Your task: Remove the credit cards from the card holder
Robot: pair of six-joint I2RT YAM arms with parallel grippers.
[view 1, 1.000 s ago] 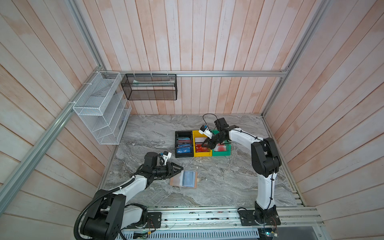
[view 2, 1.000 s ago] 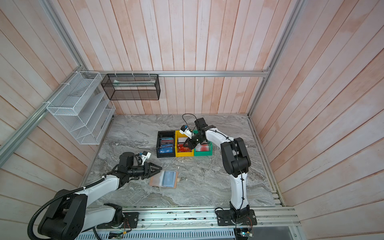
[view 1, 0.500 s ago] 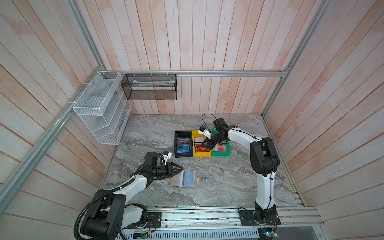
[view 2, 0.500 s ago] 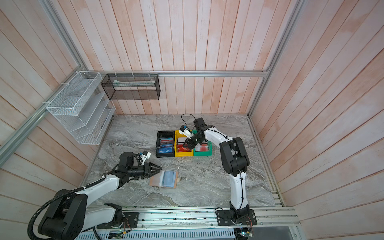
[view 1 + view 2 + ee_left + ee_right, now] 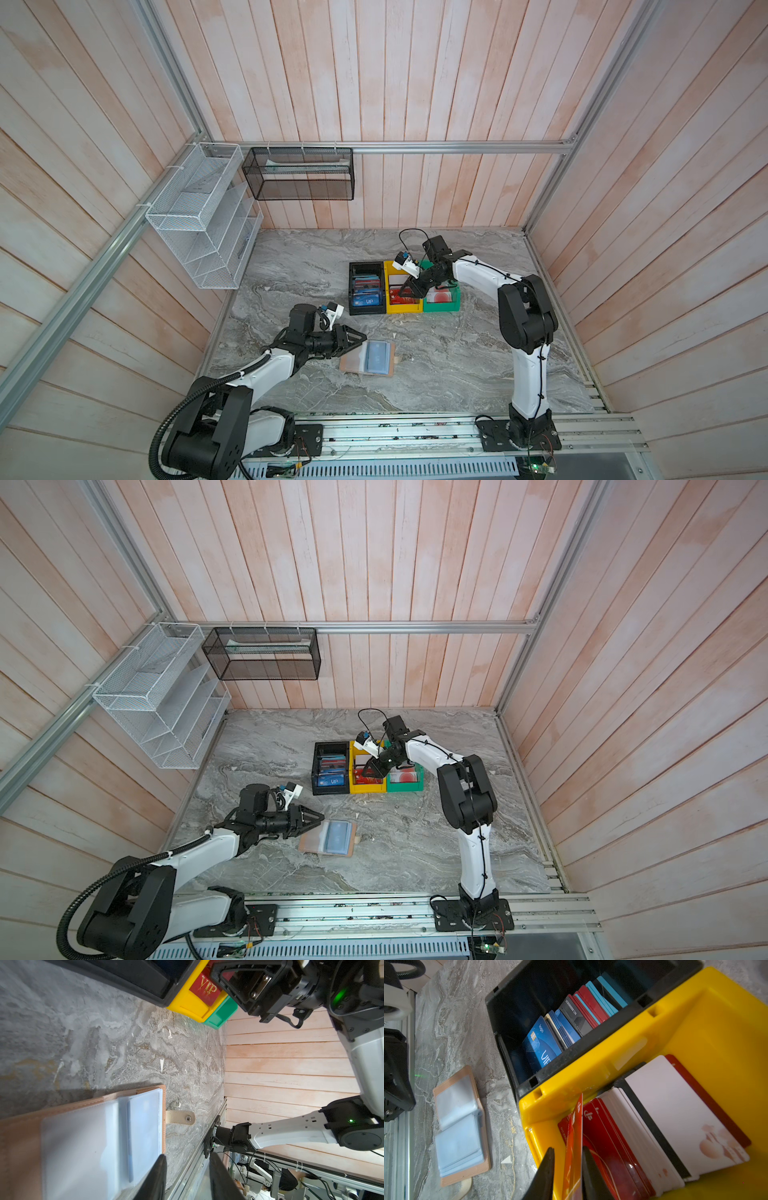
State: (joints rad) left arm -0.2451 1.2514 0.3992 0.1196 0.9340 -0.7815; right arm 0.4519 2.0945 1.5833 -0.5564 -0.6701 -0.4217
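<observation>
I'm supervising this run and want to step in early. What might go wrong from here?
1. The red card stands on edge between the parted jaws of the right gripper, close to the yellow bin wall; it may topple against a finger or catch on withdrawal.
2. The card holder lies unclamped, with the left gripper open at its edge; pulling a card out could drag it.
</observation>
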